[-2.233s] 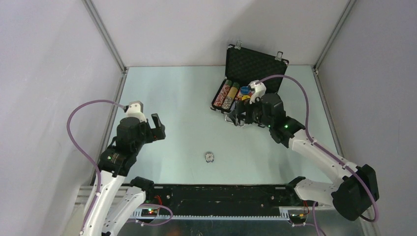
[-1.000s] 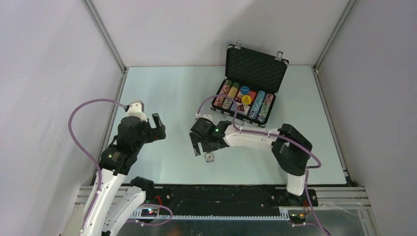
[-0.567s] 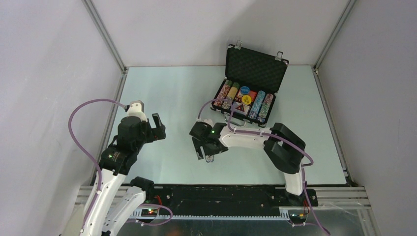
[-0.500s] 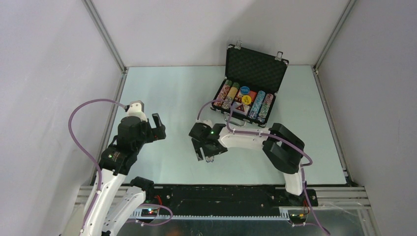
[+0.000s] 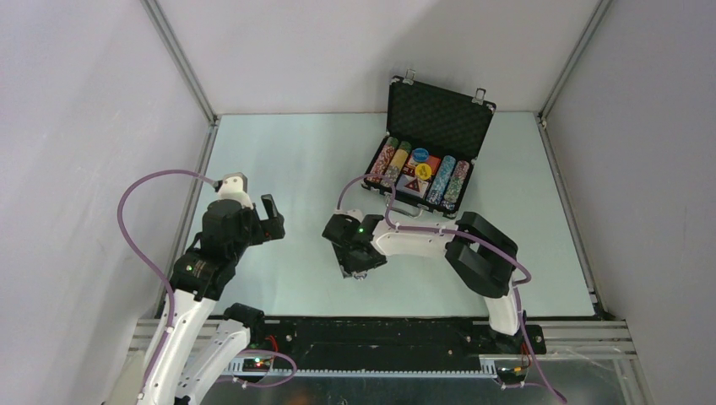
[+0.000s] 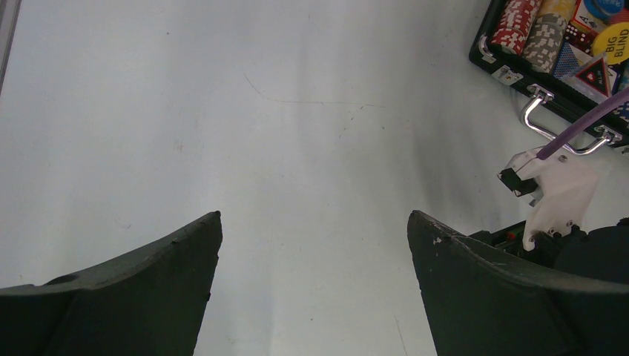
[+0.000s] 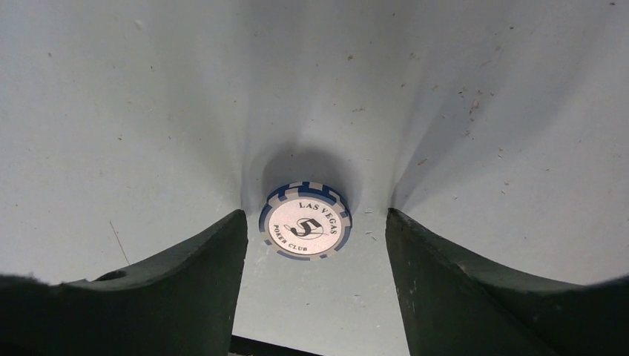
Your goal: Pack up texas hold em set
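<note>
A blue-and-white poker chip [image 7: 305, 220] lies flat on the table, on its own. My right gripper [image 7: 315, 215] hangs low over it, open, one finger on each side with a gap between each and the chip. In the top view the right gripper [image 5: 355, 265] hides the chip. The black briefcase [image 5: 441, 111] stands open at the back right, holding rows of chips [image 5: 388, 162], a yellow disc [image 5: 423, 171] and a blue disc [image 5: 420, 155]. My left gripper [image 5: 272, 221] is open and empty at the left, above bare table [image 6: 315, 215].
The briefcase's silver handle [image 6: 561, 127] faces the arms, with the right arm's purple cable [image 6: 586, 119] running over it. Grey walls and metal frame posts [image 5: 181, 63] enclose the table on three sides.
My right arm swung from the briefcase to the loose chip near the table's middle and came down over it. Its jaws have narrowed around the chip. The left arm has not moved.
</note>
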{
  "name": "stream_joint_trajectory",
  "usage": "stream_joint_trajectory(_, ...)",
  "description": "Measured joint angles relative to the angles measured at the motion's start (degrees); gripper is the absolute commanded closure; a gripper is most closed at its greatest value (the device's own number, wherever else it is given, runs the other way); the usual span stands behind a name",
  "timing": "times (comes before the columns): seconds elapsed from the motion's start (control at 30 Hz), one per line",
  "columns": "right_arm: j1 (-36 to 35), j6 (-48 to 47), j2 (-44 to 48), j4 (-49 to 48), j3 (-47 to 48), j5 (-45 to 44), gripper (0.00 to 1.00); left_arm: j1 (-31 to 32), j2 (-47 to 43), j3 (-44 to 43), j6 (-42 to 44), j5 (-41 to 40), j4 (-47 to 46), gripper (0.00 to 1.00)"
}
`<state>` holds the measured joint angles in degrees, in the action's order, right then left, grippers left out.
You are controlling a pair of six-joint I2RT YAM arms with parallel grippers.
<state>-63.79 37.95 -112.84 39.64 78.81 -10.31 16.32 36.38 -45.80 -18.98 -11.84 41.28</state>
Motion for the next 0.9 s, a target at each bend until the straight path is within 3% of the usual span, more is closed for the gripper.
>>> stream_joint_trajectory(0.9,-1.6,0.0,-1.1,0.9,1.3,-0.8,0.53,0.0,0.0,0.0,0.0,0.0,0.0,0.00)
